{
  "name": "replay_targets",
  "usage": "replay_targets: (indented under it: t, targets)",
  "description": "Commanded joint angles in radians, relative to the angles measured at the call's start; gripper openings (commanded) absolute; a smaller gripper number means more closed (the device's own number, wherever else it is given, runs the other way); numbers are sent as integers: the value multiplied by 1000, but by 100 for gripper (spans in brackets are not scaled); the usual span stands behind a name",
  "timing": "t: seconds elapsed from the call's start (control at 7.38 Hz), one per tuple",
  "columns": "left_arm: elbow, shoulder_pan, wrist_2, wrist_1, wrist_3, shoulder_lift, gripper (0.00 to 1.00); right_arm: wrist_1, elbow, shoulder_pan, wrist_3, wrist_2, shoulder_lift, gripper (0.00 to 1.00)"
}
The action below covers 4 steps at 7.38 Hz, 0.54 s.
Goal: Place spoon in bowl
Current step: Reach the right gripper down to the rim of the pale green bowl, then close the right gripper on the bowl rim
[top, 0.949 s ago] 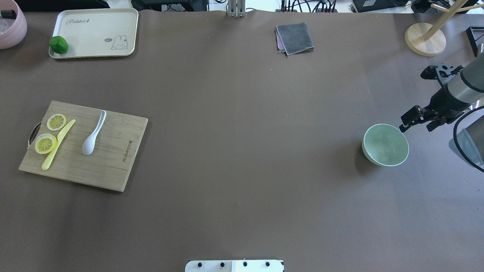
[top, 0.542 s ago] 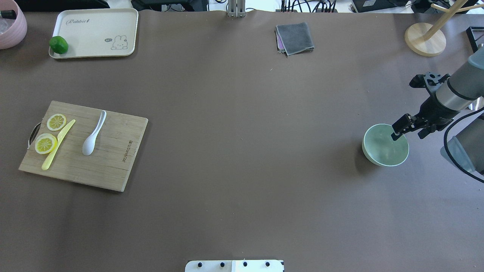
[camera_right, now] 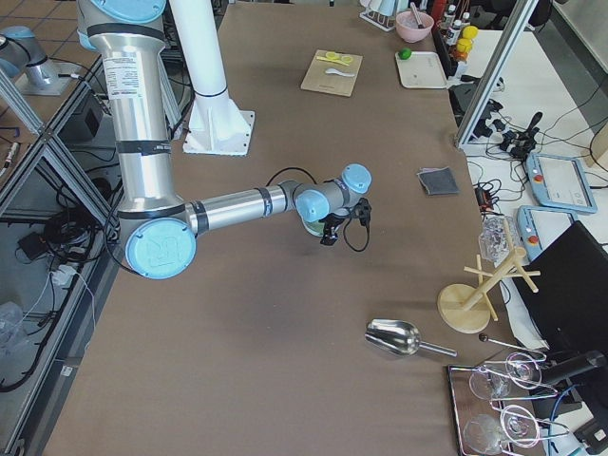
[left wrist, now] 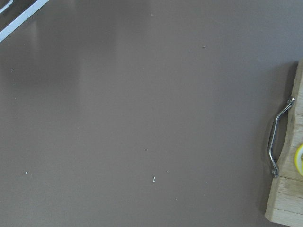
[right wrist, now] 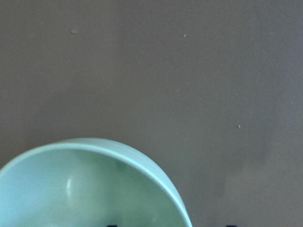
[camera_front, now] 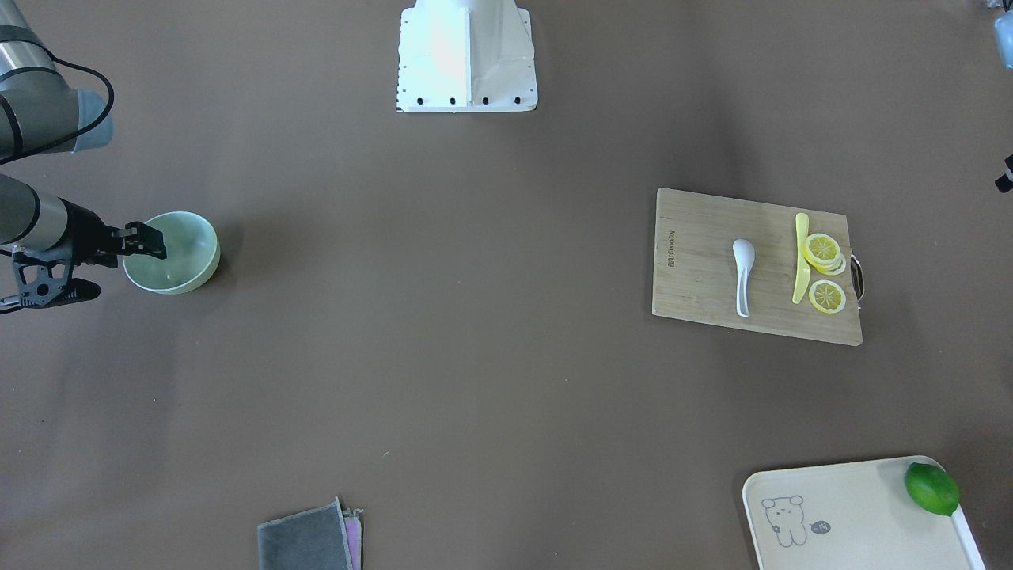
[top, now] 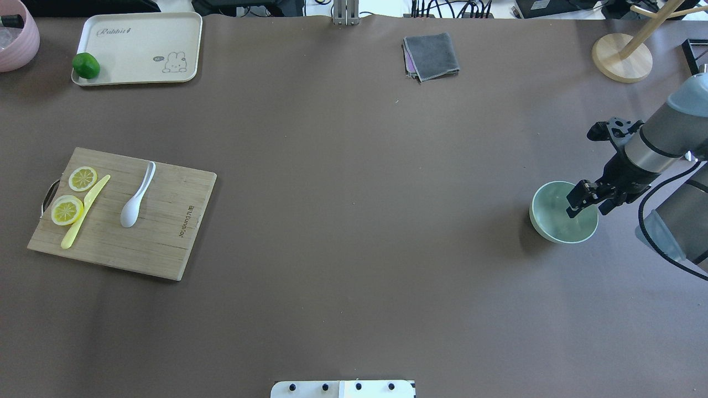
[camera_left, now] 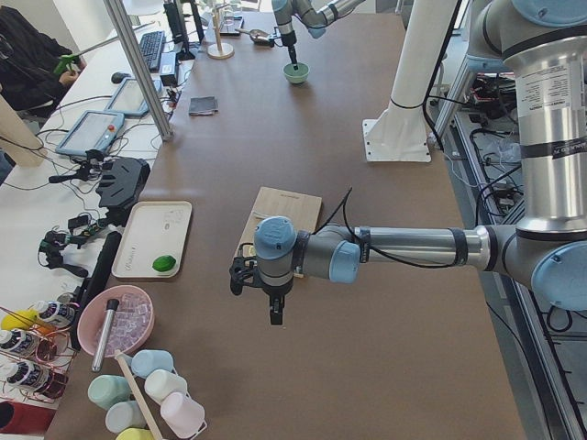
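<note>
The white spoon (top: 135, 199) lies on the wooden cutting board (top: 166, 232) at the table's left, scoop toward the robot; it also shows in the front view (camera_front: 742, 273). The mint-green bowl (top: 547, 218) stands empty at the right. My right gripper (top: 578, 204) hangs open and empty over the bowl's right side, one fingertip inside the rim (camera_front: 154, 241), the other outside it. The right wrist view shows the bowl's rim (right wrist: 118, 153) close below. My left gripper (camera_left: 273, 316) shows only in the left side view, hovering near the board's outer end; it is open and empty.
A yellow knife (top: 86, 213) and lemon slices (top: 66, 210) share the board. A cream tray (top: 138, 47) with a lime (top: 86, 65) and a pink tub (top: 16, 38) sit far left. A grey cloth (top: 431, 55) and a wooden stand (top: 622, 55) are at the far edge.
My right gripper has moved left and nearer, from beside the bowl's far right rim to over that rim. The spoon and bowl have not moved.
</note>
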<state>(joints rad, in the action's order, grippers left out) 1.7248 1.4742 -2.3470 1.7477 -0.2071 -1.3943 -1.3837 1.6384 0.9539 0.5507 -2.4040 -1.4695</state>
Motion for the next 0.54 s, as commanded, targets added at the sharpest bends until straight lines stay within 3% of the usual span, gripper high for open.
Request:
replay_targets:
  t: [0.0, 0.14, 0.27, 0.41]
  targets:
    - [-1, 0, -5, 0, -2, 1, 98, 0, 3, -10, 30, -1, 0, 51]
    - [-1, 0, -5, 0, -3, 0, 98, 0, 8, -11, 49, -4, 3, 18]
    - [-1, 0, -5, 0, -5, 0, 98, 0, 12, -11, 52, -9, 3, 0]
    - [-1, 0, -5, 0, -5, 0, 98, 0, 14, -11, 54, -12, 5, 0]
